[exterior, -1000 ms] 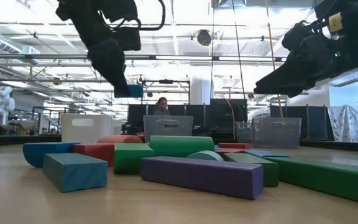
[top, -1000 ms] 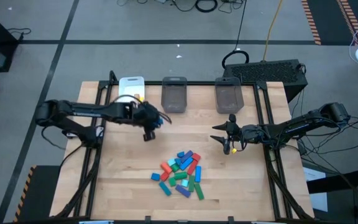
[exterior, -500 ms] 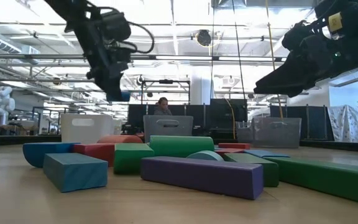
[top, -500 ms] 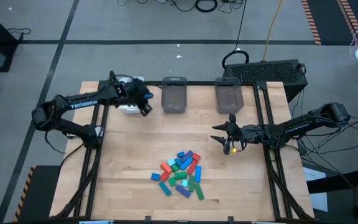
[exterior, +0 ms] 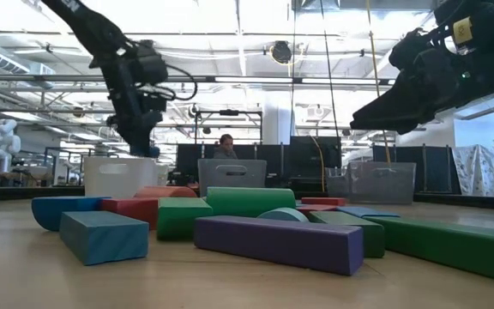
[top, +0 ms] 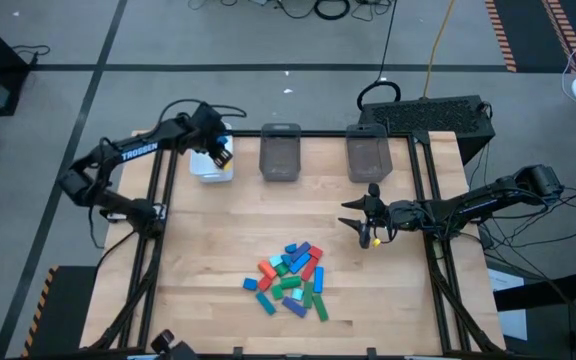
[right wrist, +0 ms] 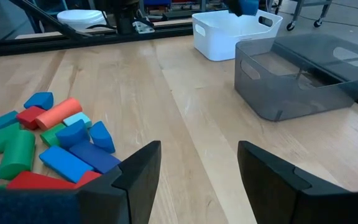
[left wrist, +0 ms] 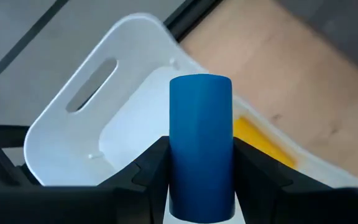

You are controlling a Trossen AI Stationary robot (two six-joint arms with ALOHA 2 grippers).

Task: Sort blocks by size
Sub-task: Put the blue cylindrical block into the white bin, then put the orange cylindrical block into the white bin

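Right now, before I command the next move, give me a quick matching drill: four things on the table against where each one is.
1. blue cylinder block
2. white plastic tray
3. yellow block
4. right gripper

a. inside the tray
b. table's far left corner
c. open, empty, right of centre
d. between the left gripper's fingers

Pairs: 1-d, 2-b, 3-a, 4-c

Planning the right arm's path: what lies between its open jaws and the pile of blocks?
Only bare table: the high view shows nothing between the right gripper and the blocks.
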